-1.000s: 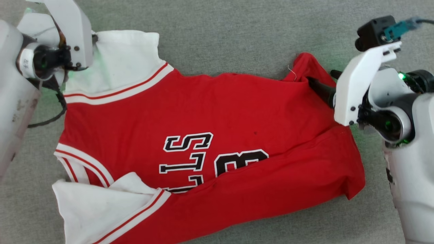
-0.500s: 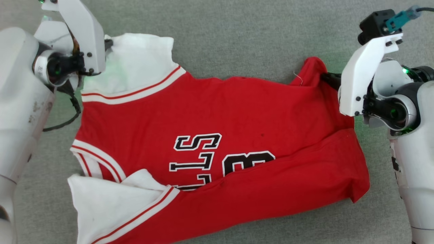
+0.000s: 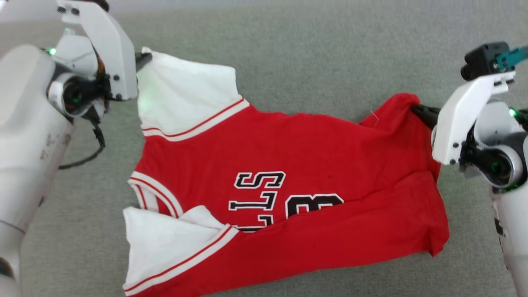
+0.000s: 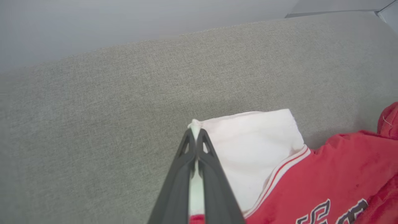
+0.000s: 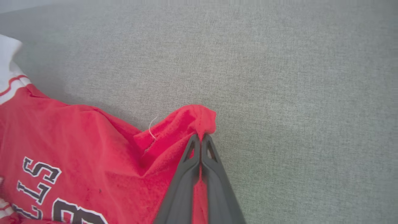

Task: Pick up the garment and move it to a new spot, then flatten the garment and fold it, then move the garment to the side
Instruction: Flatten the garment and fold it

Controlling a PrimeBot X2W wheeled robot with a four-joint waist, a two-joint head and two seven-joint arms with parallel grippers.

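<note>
The red jersey [image 3: 288, 156] lies spread on a grey fabric surface [image 3: 313, 57] in the middle of the head view. Its long axis runs from 9 o'clock to 3 o'clock, with the neck and sleeves toward 9 and the hem toward 3. The left gripper [image 3: 143, 58] is clenched on the outer corner of the far white sleeve [image 3: 181, 95] at 10 o'clock, and white cloth is pinched between its dark fingers. The right gripper [image 3: 417, 109] is clamped on the far hem corner at 2 o'clock, where the red cloth bunches into a small peak above the fingertips. A loose pale thread [image 3: 373, 116] hangs just beside that peak. The near white sleeve [image 3: 165, 247] rests flat at 7 o'clock, edged with red and white striped trim. Black lettering outlined in white [image 3: 258, 194] reads sideways. Its near part is covered by a long red band [image 3: 338, 239] of the body folded over along the 6 o'clock edge.
</note>
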